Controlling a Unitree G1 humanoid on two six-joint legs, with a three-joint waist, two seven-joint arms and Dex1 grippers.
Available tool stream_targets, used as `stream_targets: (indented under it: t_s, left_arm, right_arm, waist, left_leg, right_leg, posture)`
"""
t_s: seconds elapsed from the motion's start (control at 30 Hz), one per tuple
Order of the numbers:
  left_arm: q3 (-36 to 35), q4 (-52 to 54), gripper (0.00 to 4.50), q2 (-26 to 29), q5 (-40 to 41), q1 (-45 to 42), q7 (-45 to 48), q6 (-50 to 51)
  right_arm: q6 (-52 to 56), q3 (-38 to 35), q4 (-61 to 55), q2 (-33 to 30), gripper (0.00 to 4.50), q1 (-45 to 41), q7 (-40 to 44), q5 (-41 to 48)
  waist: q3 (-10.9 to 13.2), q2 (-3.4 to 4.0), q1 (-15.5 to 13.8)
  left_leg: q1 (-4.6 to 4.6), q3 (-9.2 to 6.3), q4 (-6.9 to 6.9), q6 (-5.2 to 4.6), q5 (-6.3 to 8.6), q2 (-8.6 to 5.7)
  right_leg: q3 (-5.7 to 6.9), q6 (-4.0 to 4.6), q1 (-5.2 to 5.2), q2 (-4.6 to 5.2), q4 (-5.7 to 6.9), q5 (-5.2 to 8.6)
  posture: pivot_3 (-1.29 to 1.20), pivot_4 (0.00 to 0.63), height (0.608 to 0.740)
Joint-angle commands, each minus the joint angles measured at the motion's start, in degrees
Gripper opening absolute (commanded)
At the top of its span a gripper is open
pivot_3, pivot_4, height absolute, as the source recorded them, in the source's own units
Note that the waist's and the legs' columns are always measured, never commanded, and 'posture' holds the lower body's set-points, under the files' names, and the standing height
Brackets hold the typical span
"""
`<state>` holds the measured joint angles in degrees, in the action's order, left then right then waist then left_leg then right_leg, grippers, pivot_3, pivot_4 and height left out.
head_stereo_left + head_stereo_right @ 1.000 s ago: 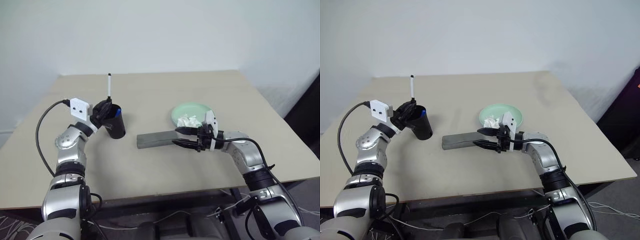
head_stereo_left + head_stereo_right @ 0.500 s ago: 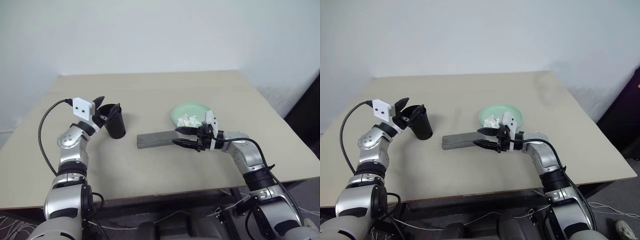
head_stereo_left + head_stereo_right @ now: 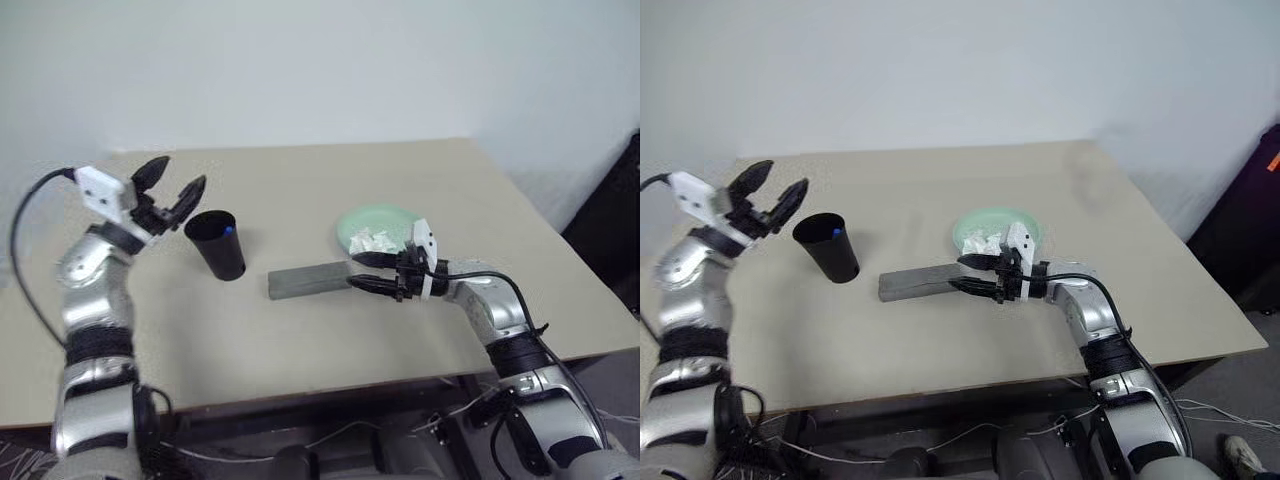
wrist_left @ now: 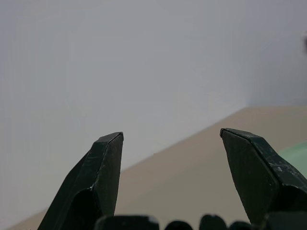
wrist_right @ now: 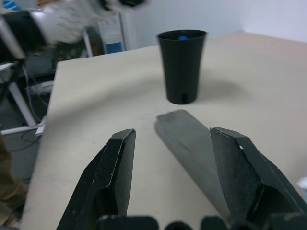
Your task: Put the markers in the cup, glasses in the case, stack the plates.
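The black cup point(image 3: 220, 248) stands upright on the table, and a marker's blue cap point(image 3: 229, 230) shows just inside its rim. My left gripper point(image 3: 180, 172) hangs open and empty in the air, above and to the left of the cup. The grey case point(image 3: 308, 281) lies closed across the middle of the table. My right gripper point(image 3: 354, 272) is open at the case's right end, one finger on each side of it; the right wrist view shows the case point(image 5: 187, 139) running away between the fingers toward the cup point(image 5: 182, 62). A mint green plate point(image 3: 385, 219) sits behind that gripper. The glasses are out of view.
A white tissue wad point(image 3: 372, 241) lies on the green plate's near side. The tan table point(image 3: 300, 190) has bare room behind the cup and case and along the front edge. A white wall stands behind the table.
My left gripper let go of the marker, which dropped into the cup, then opened wide and rose up and away to the left. The right arm has not moved.
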<state>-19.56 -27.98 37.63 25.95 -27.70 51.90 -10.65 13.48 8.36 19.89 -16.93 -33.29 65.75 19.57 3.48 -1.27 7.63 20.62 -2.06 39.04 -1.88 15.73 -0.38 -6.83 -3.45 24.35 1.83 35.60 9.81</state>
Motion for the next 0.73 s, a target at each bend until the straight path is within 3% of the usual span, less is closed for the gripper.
stream_targets:
  t_s: [0.03, 0.17, 0.3, 0.73]
  left_arm:
    - [-1.99, 15.92, 3.41, 1.59, 6.21, 9.37, 1.01, 9.66]
    - [-3.16, 27.06, 3.41, 1.25, 7.40, 20.80, -1.14, 14.32]
    - [-3.68, 30.01, 3.41, -1.78, 5.43, 26.50, -4.73, 13.30]
    - [1.08, 24.74, 3.41, -14.99, -3.42, 29.36, -13.09, 3.93]
  right_arm:
    - [-2.34, -2.44, 2.15, -0.72, 2.68, -2.88, 0.05, 0.19]
    - [-4.57, -3.67, 6.61, -2.64, 2.68, -4.54, 0.75, -0.64]
    - [-7.51, -3.85, 11.04, -4.64, 2.68, -4.76, 1.24, -2.49]
    - [-6.69, -6.46, 11.63, -10.60, 2.68, 0.02, 1.25, -2.89]
  waist:
    - [0.01, 0.01, 0.01]
    - [0.03, -0.03, -0.37]
    - [0.04, 0.03, -0.48]
    - [0.02, 0.01, -0.32]
  left_leg:
    - [0.01, -0.01, -0.01, 0.00, 0.00, 0.03]
    - [0.02, -0.01, -0.02, 0.01, 0.00, 0.21]
    - [0.00, 0.00, 0.03, 0.02, 0.00, 0.20]
    - [-0.01, 0.18, 0.05, 0.01, 0.00, 0.01]
  right_leg:
    - [0.01, 0.00, 0.01, 0.00, 0.00, 0.00]
    - [0.02, 0.02, 0.02, 0.06, -0.02, 0.01]
    - [0.09, 0.17, -0.07, 0.09, -0.05, 0.10]
    - [0.00, 0.17, -0.08, 0.01, -0.08, 0.09]
  posture:
    - [0.00, 0.000, 0.737]
    - [0.00, 0.000, 0.737]
    - [0.00, 0.000, 0.737]
    - [0.00, 0.000, 0.737]
